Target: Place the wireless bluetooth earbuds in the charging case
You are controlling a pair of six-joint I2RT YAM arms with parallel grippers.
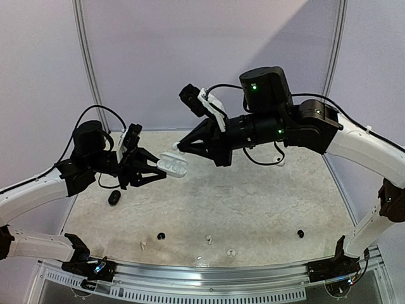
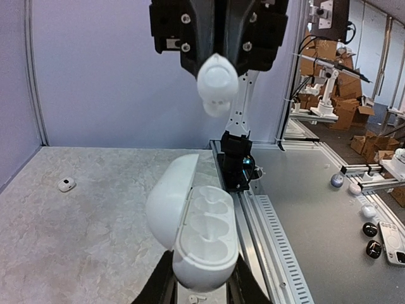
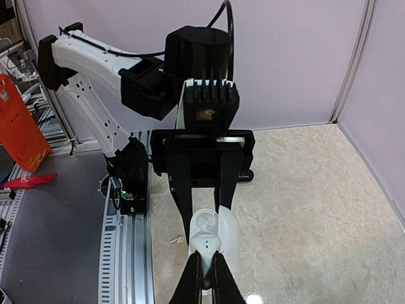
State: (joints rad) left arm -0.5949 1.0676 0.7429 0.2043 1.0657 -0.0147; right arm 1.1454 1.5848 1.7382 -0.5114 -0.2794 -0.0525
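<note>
My left gripper (image 1: 159, 170) is shut on a white charging case (image 2: 204, 233), held above the table with its lid (image 2: 169, 199) swung open. Both wells look empty. My right gripper (image 1: 180, 147) is shut on a white earbud (image 2: 217, 83), which hangs a short way above the open case and apart from it. In the right wrist view the earbud (image 3: 209, 242) sits at the tips of that gripper (image 3: 206, 271), over the case (image 3: 229, 235). More earbuds lie on the table near the front: white ones (image 1: 208, 239) (image 1: 143, 244) and black ones (image 1: 161, 236) (image 1: 300, 234).
A black case (image 1: 114, 197) lies on the table under the left arm. A small white object (image 2: 66, 184) rests near the back wall. One white earbud (image 3: 179, 240) lies close to the table's metal front rail (image 1: 209, 273).
</note>
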